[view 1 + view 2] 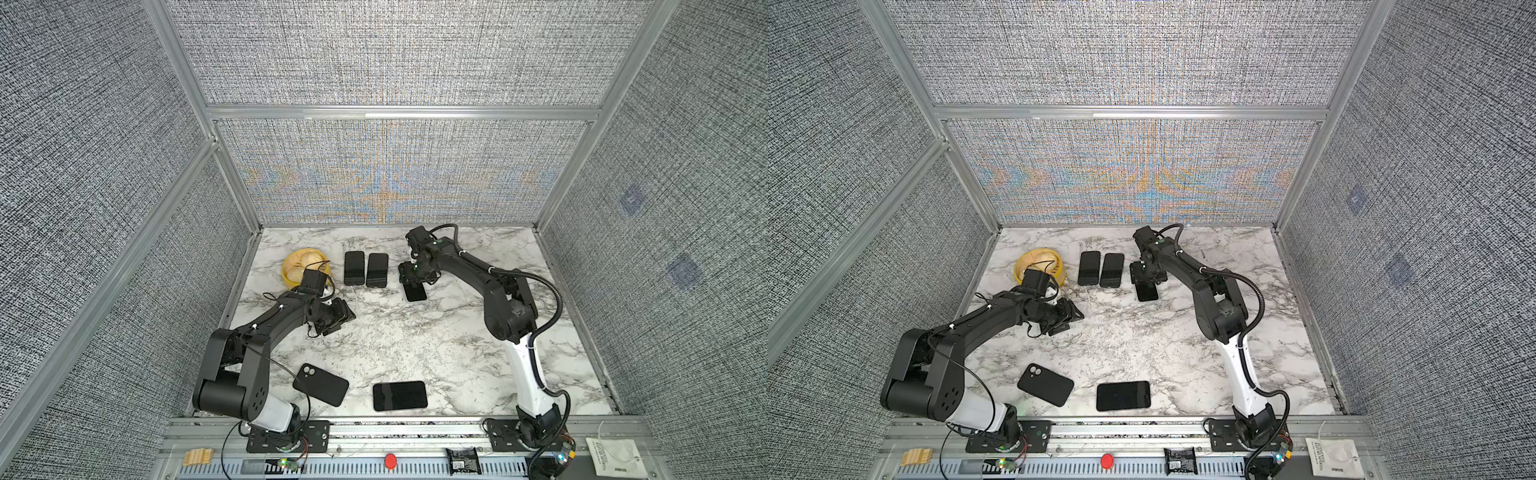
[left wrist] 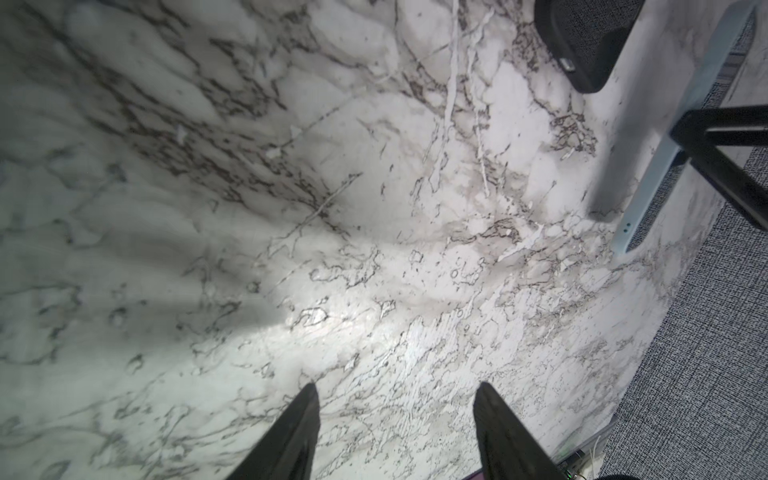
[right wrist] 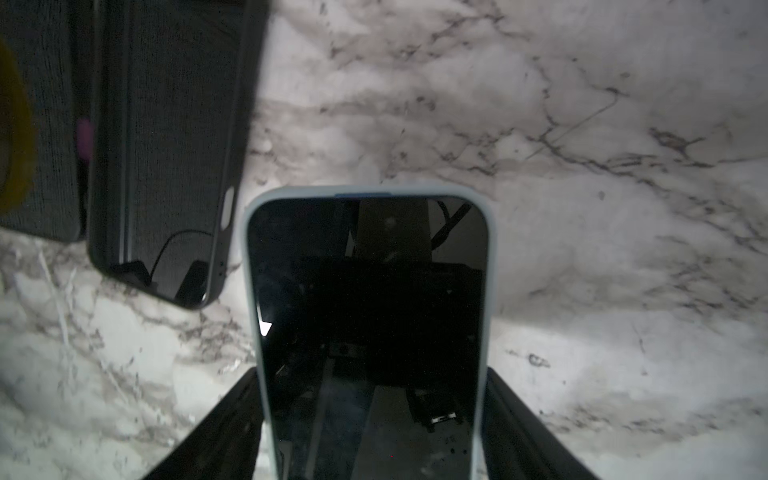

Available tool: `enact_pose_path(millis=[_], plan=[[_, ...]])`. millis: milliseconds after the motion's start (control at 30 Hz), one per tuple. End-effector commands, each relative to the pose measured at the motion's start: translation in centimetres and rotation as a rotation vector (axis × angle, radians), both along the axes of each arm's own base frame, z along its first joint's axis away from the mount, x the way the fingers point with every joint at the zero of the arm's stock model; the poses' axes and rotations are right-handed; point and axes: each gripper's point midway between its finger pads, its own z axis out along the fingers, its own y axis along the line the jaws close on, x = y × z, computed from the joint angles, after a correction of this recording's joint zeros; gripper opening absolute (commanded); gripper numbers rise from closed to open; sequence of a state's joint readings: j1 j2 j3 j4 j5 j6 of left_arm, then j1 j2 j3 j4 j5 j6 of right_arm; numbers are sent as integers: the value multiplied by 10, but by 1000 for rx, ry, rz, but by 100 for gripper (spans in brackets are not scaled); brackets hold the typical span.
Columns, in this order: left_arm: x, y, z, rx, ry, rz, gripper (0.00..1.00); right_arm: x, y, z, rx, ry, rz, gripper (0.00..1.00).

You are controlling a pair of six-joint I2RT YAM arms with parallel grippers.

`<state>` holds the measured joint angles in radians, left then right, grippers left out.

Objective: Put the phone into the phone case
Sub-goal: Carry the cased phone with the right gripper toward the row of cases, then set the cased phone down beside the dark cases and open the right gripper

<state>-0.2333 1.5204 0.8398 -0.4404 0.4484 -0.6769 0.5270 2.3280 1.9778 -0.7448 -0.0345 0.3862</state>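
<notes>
My right gripper [image 1: 411,282] [image 3: 372,374] is shut on a dark-screened phone [image 1: 416,293] [image 1: 1147,293] [image 3: 365,270] with a pale blue rim, one jaw pressed against each long side. The phone is low over the marble at the far middle and casts a shadow; its pale edge [image 2: 665,158] shows in the left wrist view. A black phone case [image 1: 320,384] [image 1: 1045,384] with a camera cut-out lies at the front left. My left gripper [image 1: 337,320] [image 2: 397,390] hangs open over bare marble, with nothing between its fingers.
Two dark slabs [image 1: 354,268] [image 1: 377,270] lie side by side just left of the held phone. A yellow bowl [image 1: 305,268] stands behind the left wrist. Another dark phone [image 1: 400,395] lies screen up at the front middle. Fabric walls close in three sides.
</notes>
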Motion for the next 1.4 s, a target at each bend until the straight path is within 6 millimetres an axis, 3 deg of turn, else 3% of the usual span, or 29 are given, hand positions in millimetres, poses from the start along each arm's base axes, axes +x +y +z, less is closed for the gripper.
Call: enact_pose_path(millis=[0,633,1133,1367], plan=[[1,0,1,-3,-3,-22,61,13,-4,2,-1,-10,-156,35],[3,-5,-8,-30,20,-33,61,70,-3,-1,-14,-114,-244,35],[3,-1,-9,-35,16,-23,61,70,12,-19,53,-62,-232,40],[3,0,-10,-37,18,-22,61,69,17,-24,82,-42,-231,48]])
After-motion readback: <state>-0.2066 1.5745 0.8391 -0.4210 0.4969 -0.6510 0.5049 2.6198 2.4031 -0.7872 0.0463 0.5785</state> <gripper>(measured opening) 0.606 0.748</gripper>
